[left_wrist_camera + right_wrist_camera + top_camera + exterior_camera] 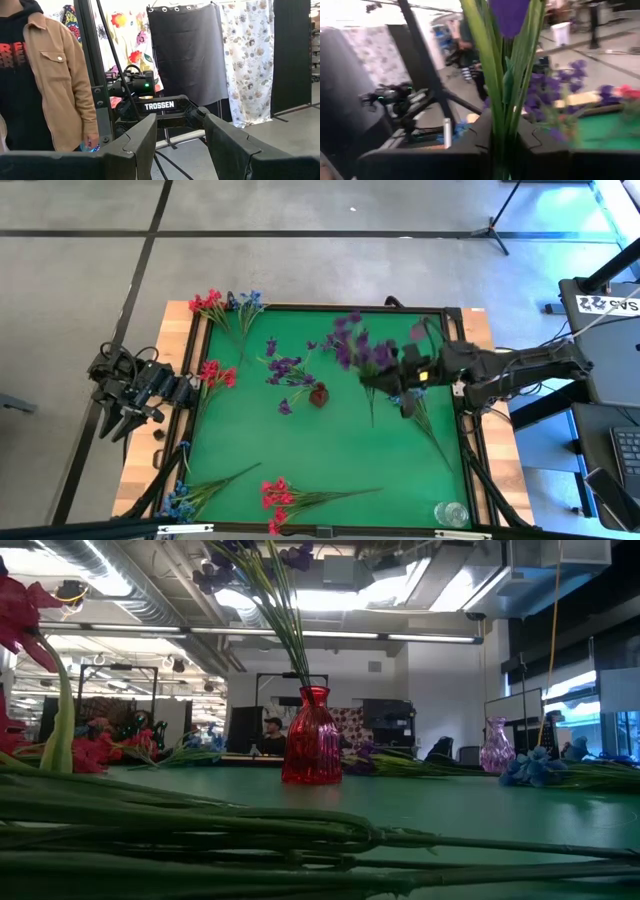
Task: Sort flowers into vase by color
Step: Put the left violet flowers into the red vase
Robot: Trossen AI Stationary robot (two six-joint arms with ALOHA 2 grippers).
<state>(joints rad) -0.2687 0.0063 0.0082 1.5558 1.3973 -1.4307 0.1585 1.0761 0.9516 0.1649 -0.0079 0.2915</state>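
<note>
Purple-blossomed sprig on thin green stems (362, 352): we see it clamped between fingers of right gripper (392, 383), held up over middle of green mat (330, 450), blossoms toward far edge. Stems (506, 95) rise straight from gripper in right wrist view; grip point itself hidden. In low view, stems (287, 625) of other purple flowers stand in small red ribbed glass vase (312, 737); blossom heads cut off at top. Left gripper (122, 418) waits off desk's left edge, fingers apart.
</note>
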